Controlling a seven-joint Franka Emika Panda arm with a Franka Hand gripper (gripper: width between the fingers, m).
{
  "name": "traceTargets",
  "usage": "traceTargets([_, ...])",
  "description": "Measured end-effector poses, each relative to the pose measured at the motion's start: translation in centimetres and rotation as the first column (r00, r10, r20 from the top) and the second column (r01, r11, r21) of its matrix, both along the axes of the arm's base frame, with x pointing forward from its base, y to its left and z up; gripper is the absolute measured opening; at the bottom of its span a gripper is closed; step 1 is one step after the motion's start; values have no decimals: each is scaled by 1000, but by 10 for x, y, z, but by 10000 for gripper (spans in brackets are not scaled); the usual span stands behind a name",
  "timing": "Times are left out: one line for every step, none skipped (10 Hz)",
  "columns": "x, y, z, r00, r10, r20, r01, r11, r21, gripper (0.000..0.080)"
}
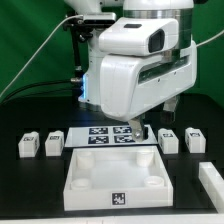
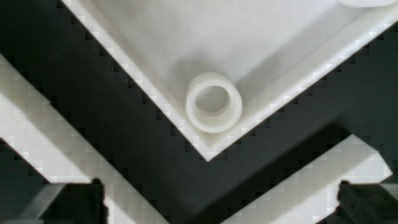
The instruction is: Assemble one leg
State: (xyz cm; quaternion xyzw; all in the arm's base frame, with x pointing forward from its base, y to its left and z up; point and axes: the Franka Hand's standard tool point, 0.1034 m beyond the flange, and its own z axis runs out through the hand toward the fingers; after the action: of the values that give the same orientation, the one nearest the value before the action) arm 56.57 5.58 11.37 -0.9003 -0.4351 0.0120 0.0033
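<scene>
Both fingers show only in the wrist view, as two blurred grey tips at opposite edges of the frame, spread wide with nothing between them, so you can read the gripper (image 2: 205,205) as released and empty. That same view gives you a close look at one corner of the large white panel (image 2: 267,50), with a round socket (image 2: 214,103) sitting just inside the corner and black table (image 2: 45,110) on either side, but it shows you no leg at all. For the legs you need the exterior view, where the arm (image 1: 125,75) fills the middle of the frame and its bulky white body hides one of the fingers, so you cannot judge their spread from there. The hand hangs low over the near corner of the panel on the exterior view's right. One leg (image 1: 168,141) lies on its side on the table just to the exterior view's right of the hand, apart from the panel, and a second leg (image 1: 194,139) lies beside it. A third leg (image 1: 54,143) and a fourth leg (image 1: 27,146) lie toward the exterior view's left. Between the two pairs lies the marker board (image 1: 100,135), just behind the panel's far edge, partly covered by the arm
</scene>
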Motion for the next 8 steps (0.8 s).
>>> traceTargets([0, 0, 0, 1000, 0, 0, 0, 1000, 0, 650])
traceTargets([0, 0, 0, 1000, 0, 0, 0, 1000, 0, 650])
traceTargets([0, 0, 0, 1000, 0, 0, 0, 1000, 0, 650])
traceTargets([0, 0, 0, 1000, 21, 0, -21, 1000, 1, 650])
traceTargets([0, 0, 0, 1000, 21, 0, -21, 1000, 1, 650])
traceTargets([-2, 0, -2, 999, 36, 1, -36, 999, 0, 650])
traceTargets([-17, -2, -9, 976, 215, 28, -215, 977, 1, 650])
traceTargets([-49, -11, -20, 942, 335, 25, -335, 942, 2, 650])
